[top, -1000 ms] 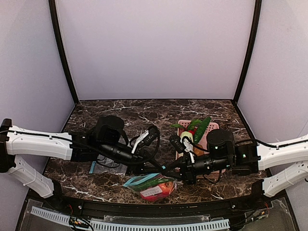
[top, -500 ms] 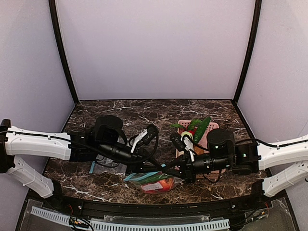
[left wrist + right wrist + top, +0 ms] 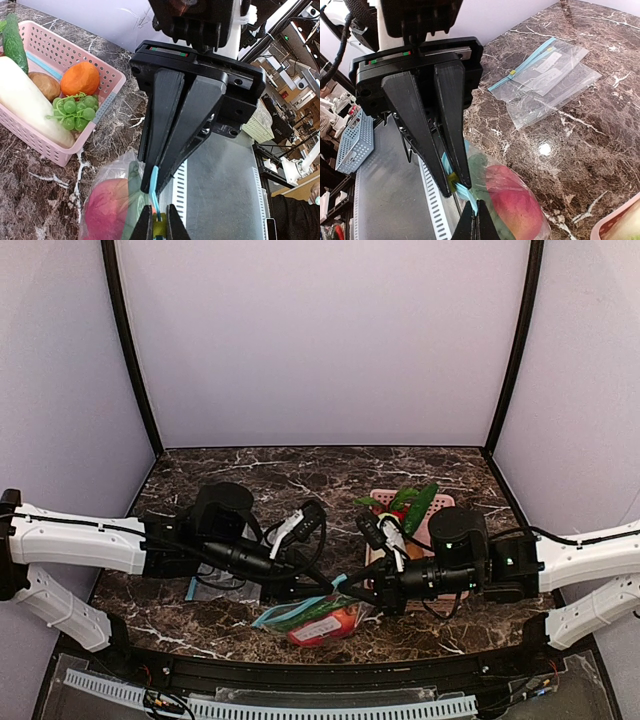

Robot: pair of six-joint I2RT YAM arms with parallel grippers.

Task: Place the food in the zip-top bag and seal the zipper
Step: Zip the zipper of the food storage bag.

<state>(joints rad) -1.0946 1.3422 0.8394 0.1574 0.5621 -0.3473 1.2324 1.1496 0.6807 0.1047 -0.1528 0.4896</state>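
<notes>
The left arm (image 3: 80,540) lies low and nearly level, reaching in toward the table's near middle. Beneath its wrist, spare bags (image 3: 545,75) lie flat, partly covered in the top view. The left gripper (image 3: 453,186) is pinched almost closed on the zipper (image 3: 154,180), at a small yellow slider (image 3: 452,178). Its own tips are cut off by the bottom edge of the left wrist view.

The bag (image 3: 315,618) sits near the front edge, below where the two grippers meet, its mouth raised to them. Through the plastic show a red fruit (image 3: 512,202) and a green blur. I cannot make out a second fruit.

The right gripper (image 3: 151,187) faces the left one tip to tip, its fingers pressed together on the same blue strip. From above, cables and wrists hide both grips.

Further right, the basket (image 3: 107,97) holds a radish (image 3: 25,107), an orange (image 3: 80,78) and grapes (image 3: 77,110). The right arm (image 3: 590,555) reaches in low from the right, mirroring the left.
</notes>
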